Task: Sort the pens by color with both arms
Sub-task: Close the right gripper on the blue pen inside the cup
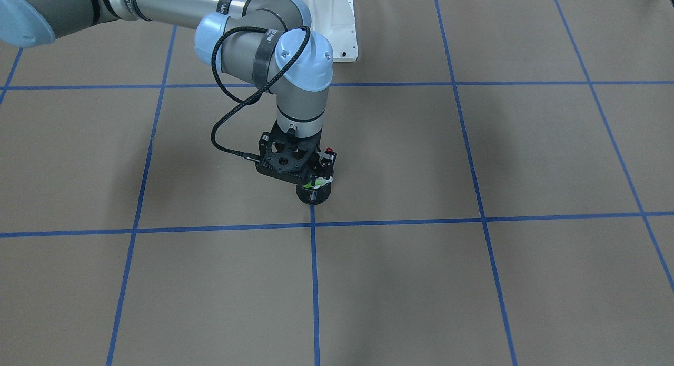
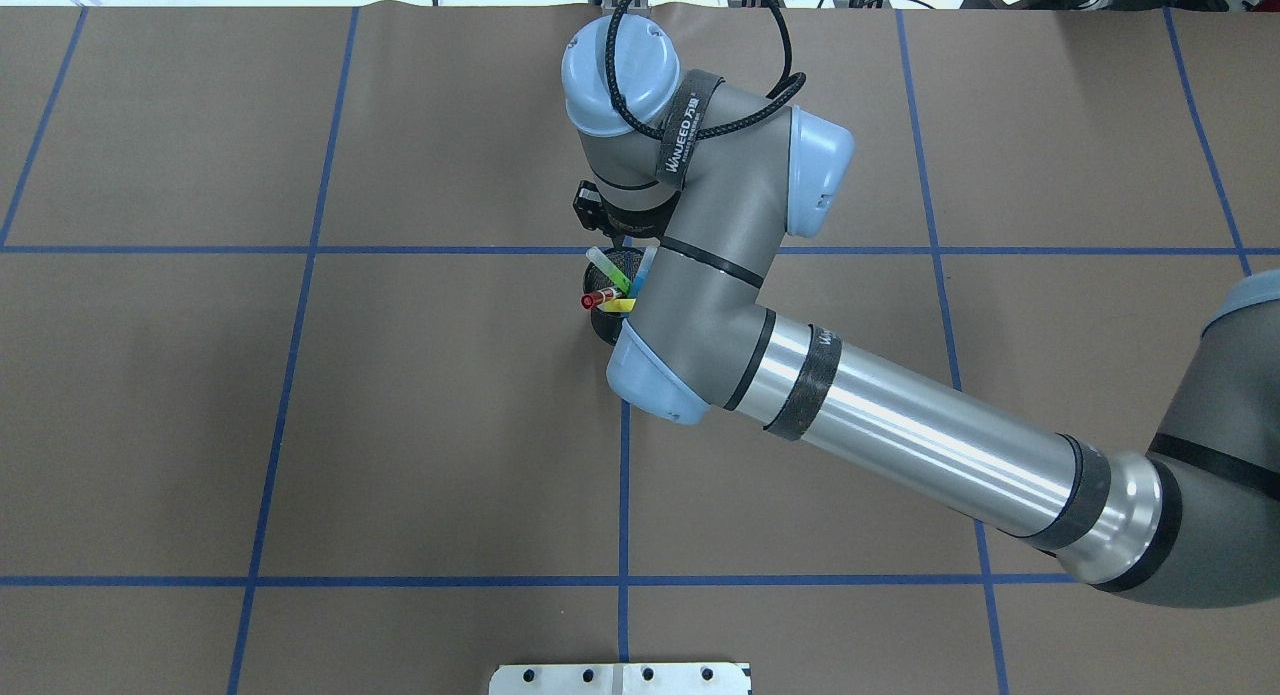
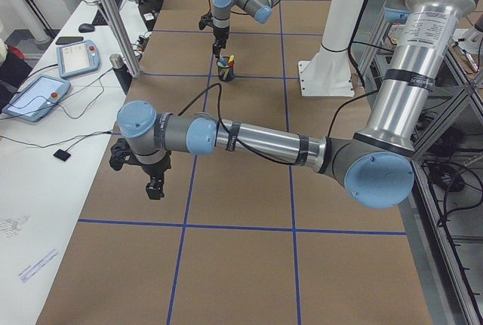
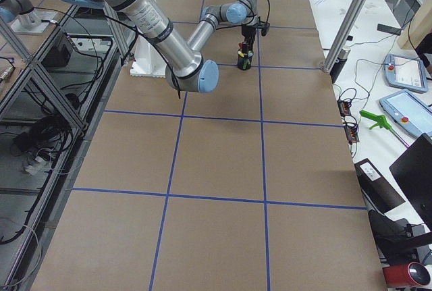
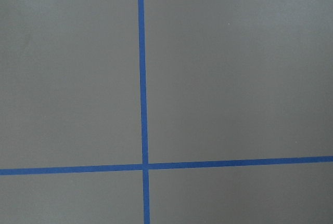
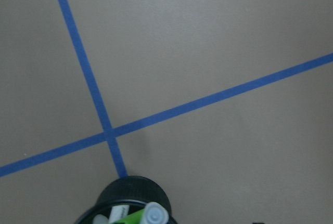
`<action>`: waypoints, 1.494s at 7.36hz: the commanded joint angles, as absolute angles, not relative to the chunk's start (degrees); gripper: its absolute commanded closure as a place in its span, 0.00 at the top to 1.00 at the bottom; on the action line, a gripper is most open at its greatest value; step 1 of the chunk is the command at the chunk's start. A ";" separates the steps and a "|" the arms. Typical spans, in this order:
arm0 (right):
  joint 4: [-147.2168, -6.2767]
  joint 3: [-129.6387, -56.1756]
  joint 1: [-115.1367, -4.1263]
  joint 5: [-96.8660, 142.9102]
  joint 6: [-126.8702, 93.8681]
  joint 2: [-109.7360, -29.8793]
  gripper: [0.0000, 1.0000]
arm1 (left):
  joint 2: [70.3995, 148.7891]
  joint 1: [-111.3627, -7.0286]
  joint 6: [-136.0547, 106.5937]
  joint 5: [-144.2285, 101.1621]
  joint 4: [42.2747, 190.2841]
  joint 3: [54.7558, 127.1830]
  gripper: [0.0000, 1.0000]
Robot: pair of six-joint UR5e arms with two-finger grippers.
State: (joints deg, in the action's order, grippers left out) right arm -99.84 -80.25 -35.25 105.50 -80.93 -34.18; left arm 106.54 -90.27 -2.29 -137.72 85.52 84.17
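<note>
While the right arm (image 2: 900, 425) reaches in from the right edge of the overhead view to its centre, the wrist hangs straight over the cup (image 1: 314, 195), which stands on the table (image 1: 526, 282) just above a crossing of tape lines (image 1: 314, 225) near the middle of the front view; the right gripper (image 1: 319, 175) points down into the cup's mouth, and its fingers stand wide open, but I cannot tell whether they grip anything; all the pens are in the cup, leaning out toward the left of the overhead view: the green pen (image 2: 612, 272) uppermost, the red-capped pen (image 2: 590, 301) below it, the yellow pen (image 2: 622, 305) beside that, and a sliver of the blue pen (image 2: 640, 275) against the wrist; the right wrist view catches only the cup's rim and the green pen's pale end at its lower edge; the left arm (image 3: 264, 142) stretches across the middle of the left side view, its left gripper (image 3: 155, 188) hanging point-down over bare table, well apart from the cup; its finger spread cannot be told.
</note>
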 commanded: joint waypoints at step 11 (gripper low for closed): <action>-94.83 -77.08 -35.16 107.22 -81.56 -33.75 0.52 | 106.43 -90.26 -2.20 -137.64 85.52 84.20 1.00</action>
State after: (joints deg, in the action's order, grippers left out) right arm -95.09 -77.18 -35.16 106.47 -81.28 -34.24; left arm 106.40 -90.26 -2.20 -137.66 85.52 84.20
